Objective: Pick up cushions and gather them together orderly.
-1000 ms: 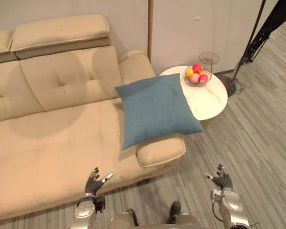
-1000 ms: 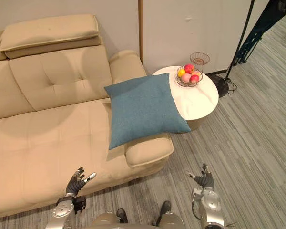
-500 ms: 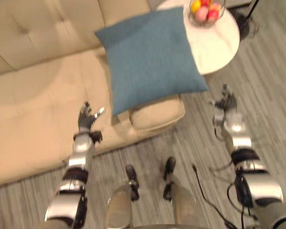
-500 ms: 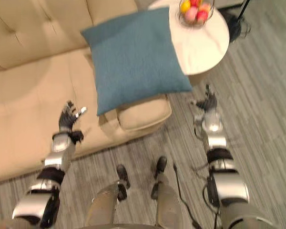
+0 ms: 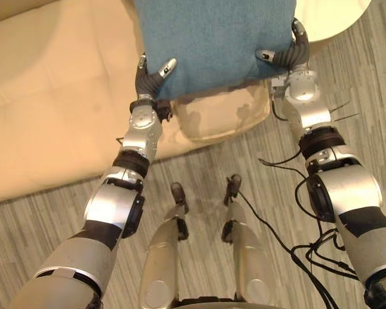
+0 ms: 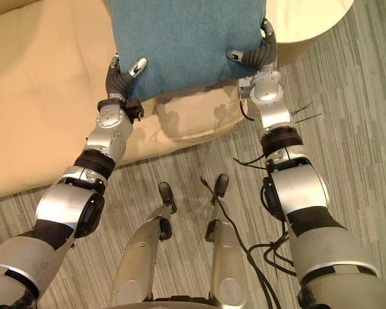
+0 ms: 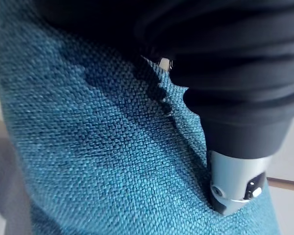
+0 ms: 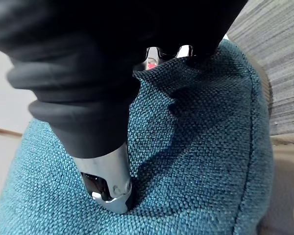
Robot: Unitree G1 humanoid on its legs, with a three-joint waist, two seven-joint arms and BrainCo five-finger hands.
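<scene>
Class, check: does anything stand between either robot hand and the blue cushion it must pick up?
Nothing visible does. The left robot hand and the right robot hand each grip a near corner of the blue cushion, thumbs pressed into the fabric on top. The cushion lies over the sofa armrest.

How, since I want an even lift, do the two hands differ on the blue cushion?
The left hand grips the blue cushion at its near left corner; the right hand, its near right corner. The left hand is over the sofa seat; the right hand is beside the white table. Both press a thumb on top.
</scene>
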